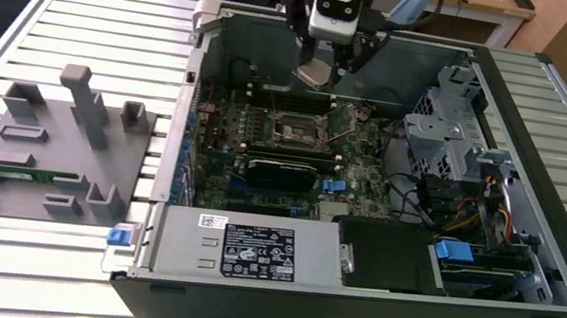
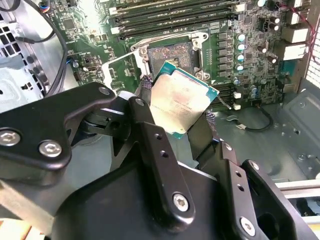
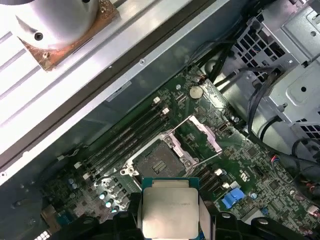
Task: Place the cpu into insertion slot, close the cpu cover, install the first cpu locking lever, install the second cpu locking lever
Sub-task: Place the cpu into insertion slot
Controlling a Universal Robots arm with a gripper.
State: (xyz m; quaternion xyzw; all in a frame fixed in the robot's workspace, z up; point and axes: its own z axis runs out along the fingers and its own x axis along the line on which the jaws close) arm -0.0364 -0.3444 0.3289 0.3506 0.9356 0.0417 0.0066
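My gripper (image 1: 320, 68) hangs over the open computer case, shut on the cpu (image 1: 316, 75), a thin square chip with a dull silvery top. In both wrist views the cpu (image 2: 181, 100) (image 3: 169, 207) sits between the two black fingers (image 2: 146, 117), above and to one side of the insertion slot (image 2: 170, 56) (image 3: 158, 161). The slot (image 1: 298, 133) lies bare on the green motherboard. The cpu cover (image 3: 204, 133) (image 2: 119, 69), a silvery frame plate, stands swung up beside the slot.
The black case (image 1: 350, 311) rests on a slatted metal table (image 1: 110, 15). Memory slots (image 3: 125, 137), a silvery power supply (image 1: 250, 251), a drive cage (image 1: 444, 139) and cables (image 1: 472, 214) surround the socket. A grey fixture (image 1: 52, 145) stands at the exterior view's left.
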